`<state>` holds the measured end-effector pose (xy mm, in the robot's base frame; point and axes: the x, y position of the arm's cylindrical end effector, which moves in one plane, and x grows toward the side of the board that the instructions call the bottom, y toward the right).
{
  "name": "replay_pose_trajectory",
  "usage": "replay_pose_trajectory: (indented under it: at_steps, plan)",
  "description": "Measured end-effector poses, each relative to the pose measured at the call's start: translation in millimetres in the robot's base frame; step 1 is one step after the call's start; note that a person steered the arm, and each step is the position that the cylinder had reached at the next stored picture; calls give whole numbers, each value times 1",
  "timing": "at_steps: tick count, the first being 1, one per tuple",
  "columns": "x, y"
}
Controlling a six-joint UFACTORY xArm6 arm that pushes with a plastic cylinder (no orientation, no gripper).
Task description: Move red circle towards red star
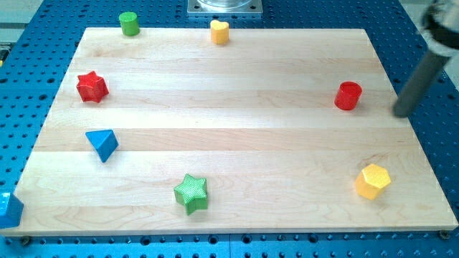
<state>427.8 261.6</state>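
The red circle stands on the wooden board at the view's right. The red star lies far across the board at the view's left. My rod comes in from the view's upper right corner, blurred, and my tip is just right of the red circle, with a gap between them, near the board's right edge.
A green cylinder and a yellow heart-like block sit at the board's top edge. A blue triangle lies below the red star. A green star and a yellow hexagon sit near the bottom. A blue block lies on the board's bottom left corner.
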Motion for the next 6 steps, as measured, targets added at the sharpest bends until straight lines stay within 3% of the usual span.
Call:
replay_pose_trajectory:
  at_steps: [1,2,3,4,5,6]
  plan:
    - [-19,-63]
    - [-49,-76]
    - [-60,-32]
    - [-90,-115]
    - [-90,-242]
    - [-95,-276]
